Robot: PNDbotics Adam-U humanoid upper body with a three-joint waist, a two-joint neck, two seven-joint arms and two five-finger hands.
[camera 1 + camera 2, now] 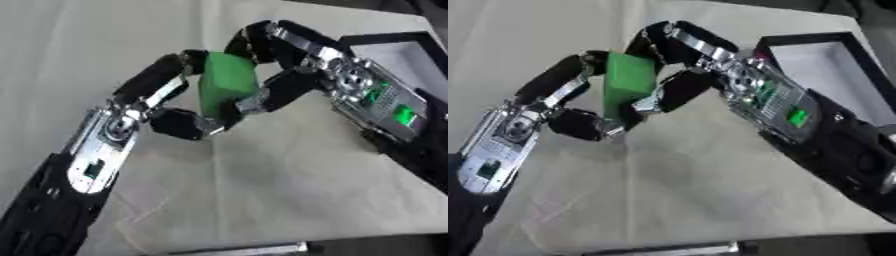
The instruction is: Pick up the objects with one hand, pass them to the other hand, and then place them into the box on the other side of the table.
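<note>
Green block point(228, 80) pinched between left hand point(157, 107) and right hand point(293, 65); black-rimmed box point(404, 52) at right

I see 1 green block point(227, 84), a plain rectangular solid, upright with a slight tilt and lifted clear of the cloth-covered desk point(262, 190). It sits between my left hand point(166, 107) and right hand point(293, 67), fingers of both curled against it. The black-walled box point(833, 60) with a pale floor lies open at the desk's far right.
</note>
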